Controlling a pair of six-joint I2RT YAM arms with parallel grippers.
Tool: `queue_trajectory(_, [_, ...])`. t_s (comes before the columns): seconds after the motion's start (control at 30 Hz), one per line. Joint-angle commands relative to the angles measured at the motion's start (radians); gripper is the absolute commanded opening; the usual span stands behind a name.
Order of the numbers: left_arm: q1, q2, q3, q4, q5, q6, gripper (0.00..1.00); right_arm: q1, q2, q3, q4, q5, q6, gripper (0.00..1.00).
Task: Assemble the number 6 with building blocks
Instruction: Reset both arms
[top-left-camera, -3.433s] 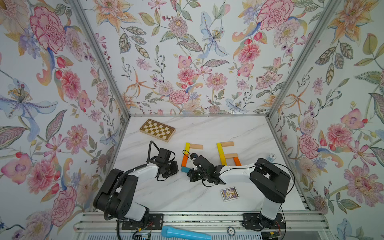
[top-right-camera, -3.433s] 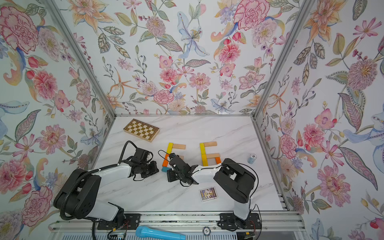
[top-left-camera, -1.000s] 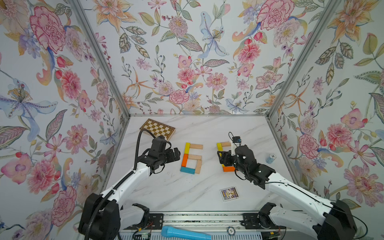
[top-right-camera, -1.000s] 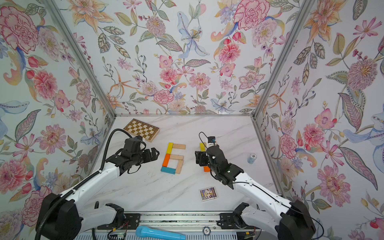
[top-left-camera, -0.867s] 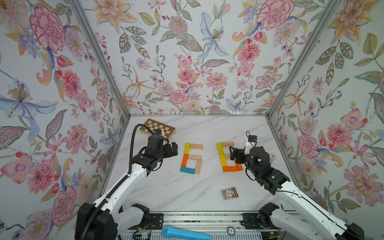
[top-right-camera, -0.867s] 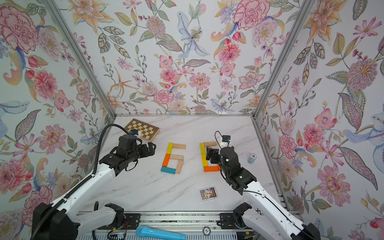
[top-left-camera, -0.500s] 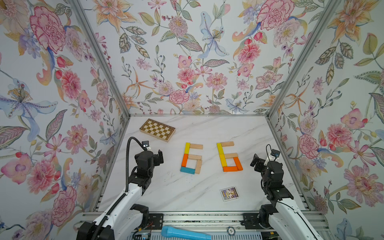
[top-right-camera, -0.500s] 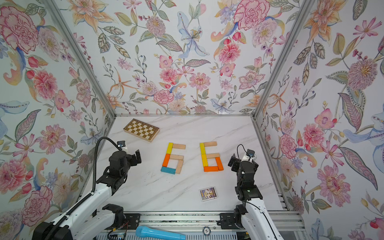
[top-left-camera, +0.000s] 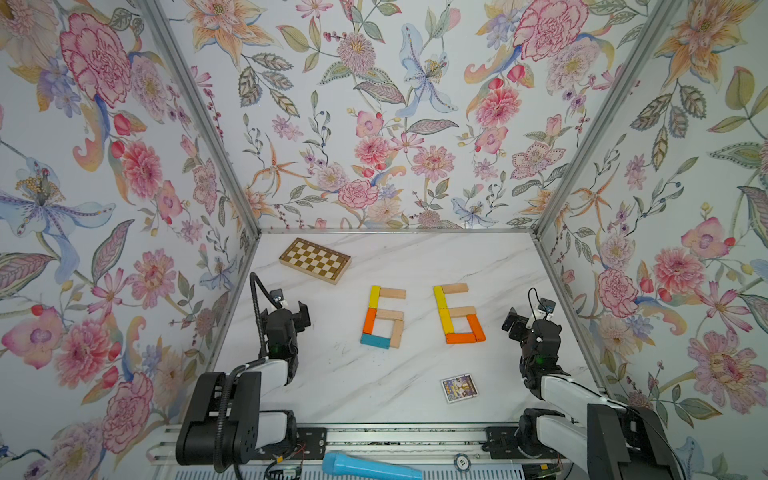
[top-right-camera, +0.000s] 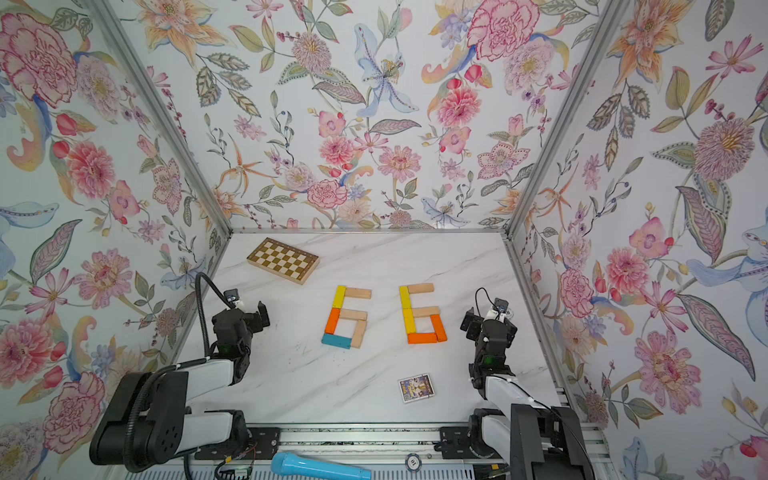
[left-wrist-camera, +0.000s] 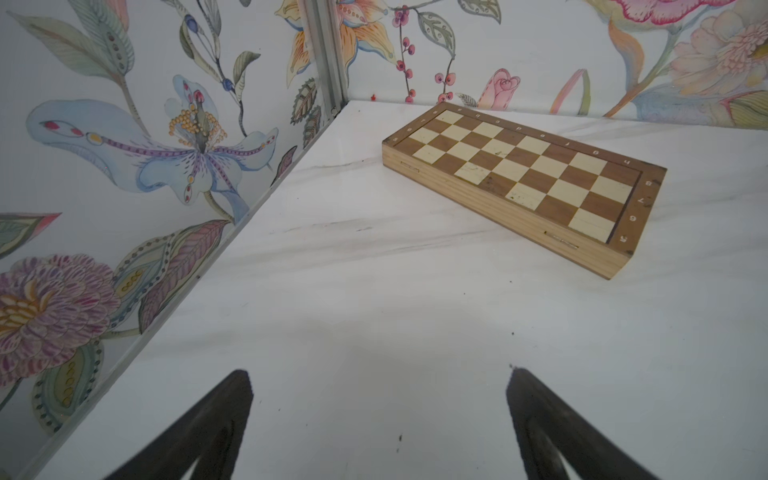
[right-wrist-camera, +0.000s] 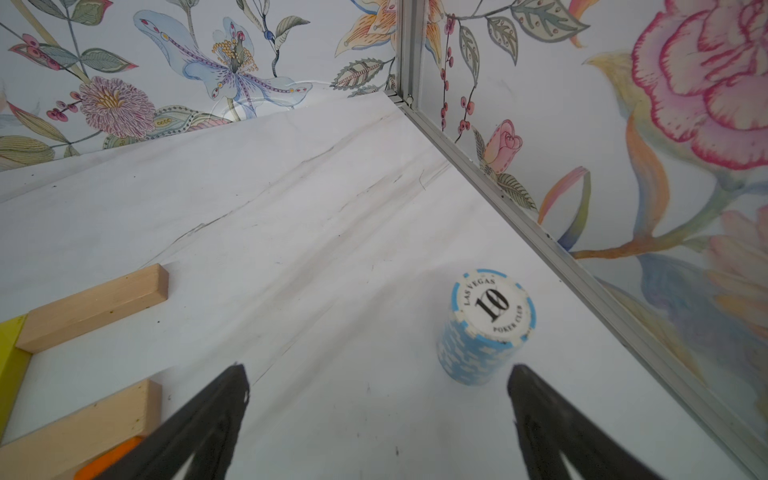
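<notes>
Blocks (top-left-camera: 460, 338) lie flat on the table (top-left-camera: 332, 374) as a left six (top-left-camera: 390, 314) and a right six (top-left-camera: 459, 311), both apparently complete. Left jaws and right jaws stand spread, empty. Risk: nothing fixes them; a low right-arm sweep could scatter them or topple the chip stack (right-wrist-camera: 488, 324) nearby.

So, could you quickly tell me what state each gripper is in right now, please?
Left gripper: open, holding nothing.
Right gripper: open, holding nothing.
</notes>
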Motion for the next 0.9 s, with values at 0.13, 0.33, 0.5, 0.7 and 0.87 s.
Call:
queue_trajectory(0.13, [0.006,0.187,0.034,0.319,0.113,0.058,0.99,-0.021,0.151,0.067,0.232,-0.100,-0.054,0.99])
queue_trajectory(0.33, [0.002,0.201,0.018,0.375,0.106,0.061,0.99,-0.027,0.205,0.124,0.189,-0.169,-0.061,0.99])
queue_trajectory(0.5, [-0.017,0.201,0.001,0.418,-0.009,0.048,0.99,0.007,0.426,-0.001,0.672,-0.148,-0.092,0.99])
queue_trajectory(0.7, [-0.021,0.201,0.005,0.412,-0.002,0.053,0.99,-0.024,0.391,0.154,0.322,-0.140,-0.041,0.99])
queue_trajectory(0.87, [-0.021,0.201,0.005,0.409,-0.003,0.055,0.99,-0.041,0.394,0.152,0.323,-0.166,-0.034,0.99])
